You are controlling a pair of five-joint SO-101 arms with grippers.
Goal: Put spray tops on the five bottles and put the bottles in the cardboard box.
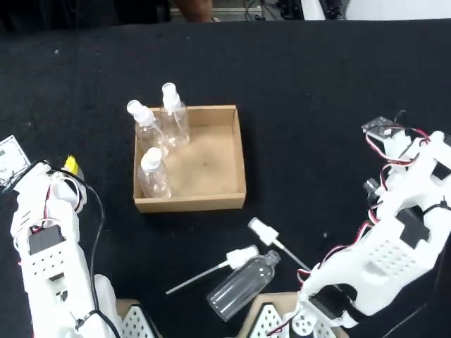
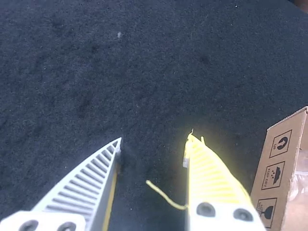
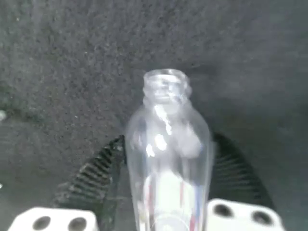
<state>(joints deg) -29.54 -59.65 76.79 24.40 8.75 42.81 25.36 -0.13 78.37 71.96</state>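
Observation:
The cardboard box (image 1: 238, 151) sits mid-table with three capped clear bottles (image 1: 153, 144) standing along its left side. An uncapped bottle (image 1: 243, 285) lies near the front edge, with two loose spray tops (image 1: 264, 231) (image 1: 241, 256) beside it. My right gripper (image 3: 168, 142) is opening around another uncapped clear bottle (image 3: 168, 159), its open neck pointing away from the wrist; that gripper (image 1: 384, 130) is at the far right of the table. Left of the box, my left gripper (image 2: 154, 139) (image 1: 70, 167) hangs open over bare cloth, nothing between its fingers.
A black cloth (image 1: 317, 77) covers the table. The box's printed outer wall (image 2: 281, 168) is close beside my left gripper's yellow finger. The white plate at the left edge is part of my left arm. The arm bases stand along the front edge.

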